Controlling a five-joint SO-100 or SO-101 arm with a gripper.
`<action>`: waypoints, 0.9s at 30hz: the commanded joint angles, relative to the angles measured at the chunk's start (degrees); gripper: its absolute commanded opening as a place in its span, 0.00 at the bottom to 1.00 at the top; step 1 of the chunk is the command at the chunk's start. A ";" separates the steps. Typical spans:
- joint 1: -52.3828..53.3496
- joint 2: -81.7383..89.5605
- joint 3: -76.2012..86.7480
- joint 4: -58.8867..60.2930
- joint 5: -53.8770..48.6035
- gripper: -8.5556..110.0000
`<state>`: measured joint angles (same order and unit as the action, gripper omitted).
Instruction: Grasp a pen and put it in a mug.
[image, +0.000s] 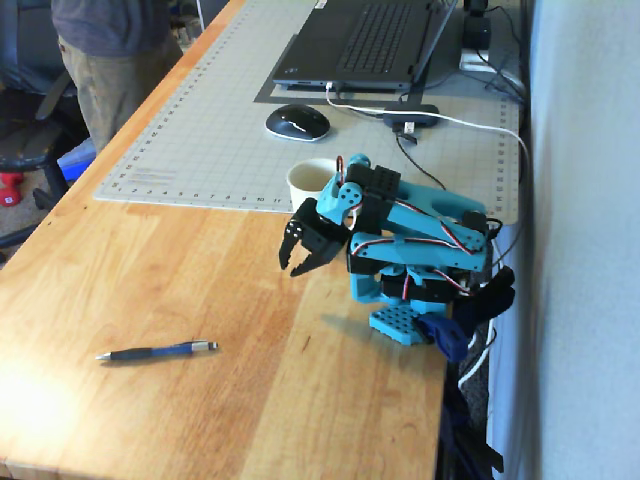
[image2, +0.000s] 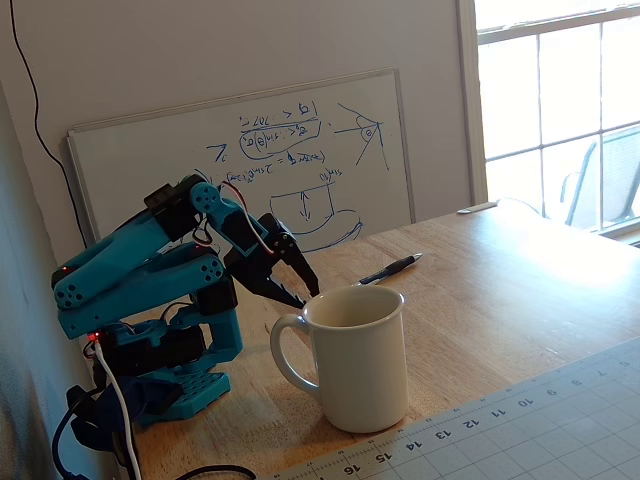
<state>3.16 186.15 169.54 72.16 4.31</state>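
Observation:
A blue pen (image: 155, 351) lies flat on the wooden table (image: 150, 260) at the lower left of a fixed view. In the other fixed view the pen (image2: 390, 270) lies beyond the mug. The cream mug (image: 308, 180) stands upright at the edge of the cutting mat, partly hidden behind the arm. It shows large and empty in a fixed view (image2: 355, 355). The blue arm is folded over its base. My black gripper (image: 291, 268) points down, a little above the table beside the mug, far from the pen. It also shows in the other fixed view (image2: 305, 297). Its jaws are slightly apart and empty.
A grey cutting mat (image: 200, 120) covers the far table, with a laptop (image: 360, 40), a black mouse (image: 297, 121) and white cables on it. A person (image: 110, 50) stands at the far left. A whiteboard (image2: 250, 150) leans on the wall behind the arm.

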 joint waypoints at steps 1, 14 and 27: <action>-1.41 -8.00 -7.91 -0.79 9.76 0.11; -14.33 -49.39 -39.29 -9.14 55.02 0.19; -22.85 -92.37 -69.35 -15.38 85.78 0.33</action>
<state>-17.67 99.76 111.97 57.83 82.62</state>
